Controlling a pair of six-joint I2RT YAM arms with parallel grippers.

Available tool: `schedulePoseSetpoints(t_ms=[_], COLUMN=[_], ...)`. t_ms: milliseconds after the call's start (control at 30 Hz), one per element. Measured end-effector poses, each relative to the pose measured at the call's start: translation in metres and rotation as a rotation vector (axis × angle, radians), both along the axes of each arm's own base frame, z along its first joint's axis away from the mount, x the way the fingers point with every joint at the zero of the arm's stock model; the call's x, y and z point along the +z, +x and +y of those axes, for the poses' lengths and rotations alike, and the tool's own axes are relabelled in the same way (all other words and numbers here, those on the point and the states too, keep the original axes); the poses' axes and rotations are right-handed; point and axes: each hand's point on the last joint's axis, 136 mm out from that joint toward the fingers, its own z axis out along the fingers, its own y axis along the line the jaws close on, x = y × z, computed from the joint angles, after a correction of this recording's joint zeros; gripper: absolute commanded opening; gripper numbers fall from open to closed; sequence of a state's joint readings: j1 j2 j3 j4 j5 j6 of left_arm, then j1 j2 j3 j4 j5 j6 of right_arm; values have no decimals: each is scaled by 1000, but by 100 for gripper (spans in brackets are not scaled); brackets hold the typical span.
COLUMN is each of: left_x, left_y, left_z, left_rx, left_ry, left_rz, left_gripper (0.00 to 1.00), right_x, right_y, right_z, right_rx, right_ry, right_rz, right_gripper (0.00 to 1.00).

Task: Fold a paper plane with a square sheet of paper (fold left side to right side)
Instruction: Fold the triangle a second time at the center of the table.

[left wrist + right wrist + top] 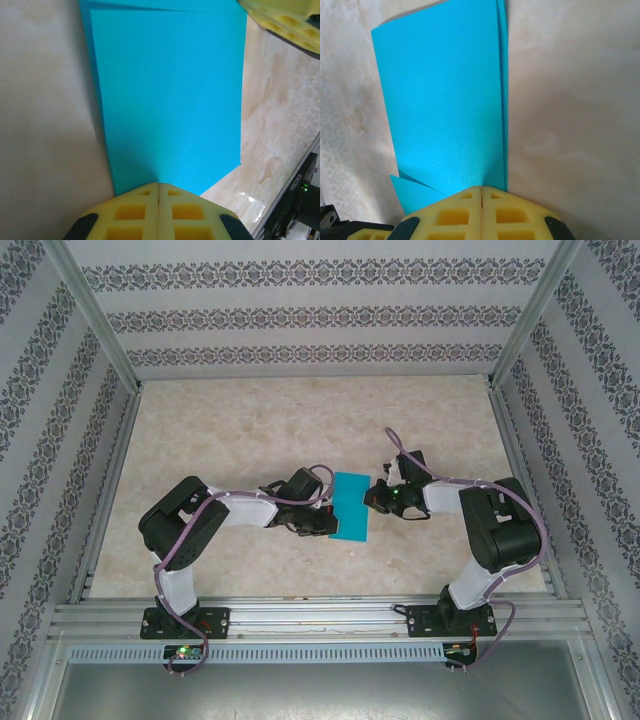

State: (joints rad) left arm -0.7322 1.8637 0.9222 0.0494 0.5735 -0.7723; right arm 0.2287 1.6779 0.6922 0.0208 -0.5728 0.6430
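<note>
Overhead view, centre of frame: the square sheet of paper (pixel 351 507), teal-blue and folded to a narrow upright rectangle, lies flat on the marbled table (pixel 250 430). The left pincer (pixel 328 526) meets the sheet's lower left edge; the right pincer (pixel 372 496) meets its upper right edge, so the two face each other across the paper. The left wrist overlaps the sheet's lower left corner in this view.

Left wrist view: yellow fingers (pixel 137 212) at bottom centre are clenched together, nothing between them, their tips at the paper's near edge. A second layer shows as a thin strip along the upper left edge. A yellow finger of the other pincer cuts into the upper right corner.

Right wrist view: the pincer is likewise clenched and empty at the near edge; the layers are misaligned, with a corner jutting out at lower left and a strip along the right. Whether either pincer's tips press on the sheet or merely sit above it cannot be told.

Surroundings: an aluminium rail (pixel 320 615) along the bottom, and patterned walls (pixel 300 315) enclosing the table.
</note>
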Motion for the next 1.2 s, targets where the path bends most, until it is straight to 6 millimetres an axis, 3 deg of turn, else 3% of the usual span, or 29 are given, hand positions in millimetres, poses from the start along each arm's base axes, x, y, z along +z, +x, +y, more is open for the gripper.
schedulePoseSetpoints(t_ms=[100, 233, 333, 467, 600, 867, 1200], left_x=[-1, -1, 0, 0, 0, 0, 3], left_y=[-1, -1, -2, -3, -3, -2, -2], left_z=[0, 1, 2, 3, 3, 3, 8], left_rx=[16, 44, 62, 76, 83, 91, 98], left_ry=[-13, -32, -40, -45, -48, -51, -22], left_rz=[7, 14, 20, 29, 33, 38, 32], left_gripper=[0, 0, 0, 0, 0, 1, 4], right_x=[5, 27, 42, 46, 35, 0, -1], right_y=[2, 7, 6, -9, -18, -24, -21], right_z=[-10, -11, 2, 34, 50, 43, 44], right_rx=[-22, -30, -3, 78, 114, 93, 96], right_ry=[-26, -18, 11, 53, 61, 2, -6], right_rz=[-15, -76, -115, -108, -73, 19, 35], right_gripper=[0, 0, 0, 0, 0, 0, 0])
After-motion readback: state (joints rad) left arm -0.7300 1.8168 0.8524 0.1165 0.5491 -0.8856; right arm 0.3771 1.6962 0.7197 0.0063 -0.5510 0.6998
